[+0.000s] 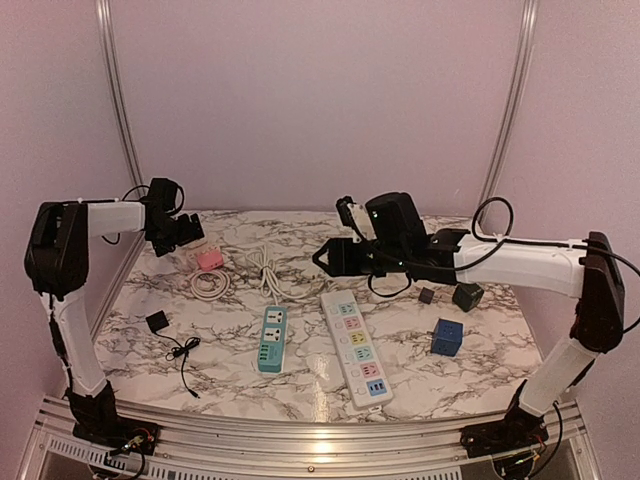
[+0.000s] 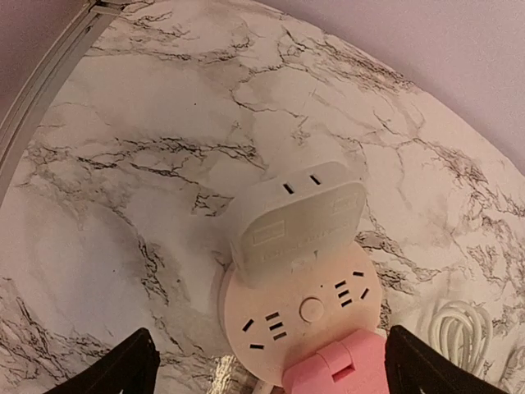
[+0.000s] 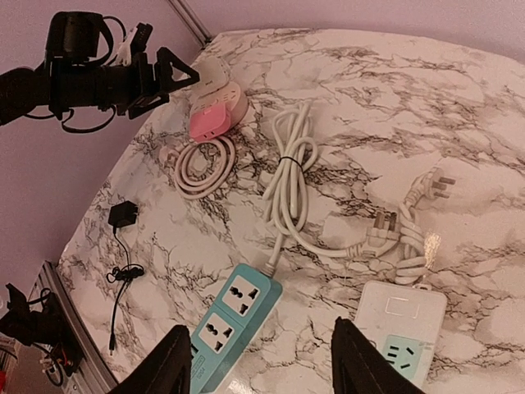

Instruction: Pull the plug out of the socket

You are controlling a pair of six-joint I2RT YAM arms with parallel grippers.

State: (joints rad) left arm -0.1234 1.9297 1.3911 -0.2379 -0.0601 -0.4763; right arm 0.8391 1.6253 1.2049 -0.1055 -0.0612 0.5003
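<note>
At the back left of the table, a round cream socket (image 2: 308,316) carries a white block plug (image 2: 299,222) on its far side. A pink plug (image 2: 336,365) sits on its near side. My left gripper (image 2: 271,365) hovers just above the socket, open, with one finger on each side of it and nothing between them. From the top view, the left gripper (image 1: 185,232) is beside the pink plug (image 1: 210,260). My right gripper (image 3: 267,361) is open and empty, raised over the teal power strip (image 3: 234,316) and the white power strip (image 3: 402,328).
A bundled white cable (image 1: 263,270) and the socket's coiled cord (image 1: 210,285) lie mid-table. A black charger with a thin lead (image 1: 158,321) is near the left edge. A blue cube (image 1: 447,337) and two dark cubes (image 1: 467,296) sit to the right.
</note>
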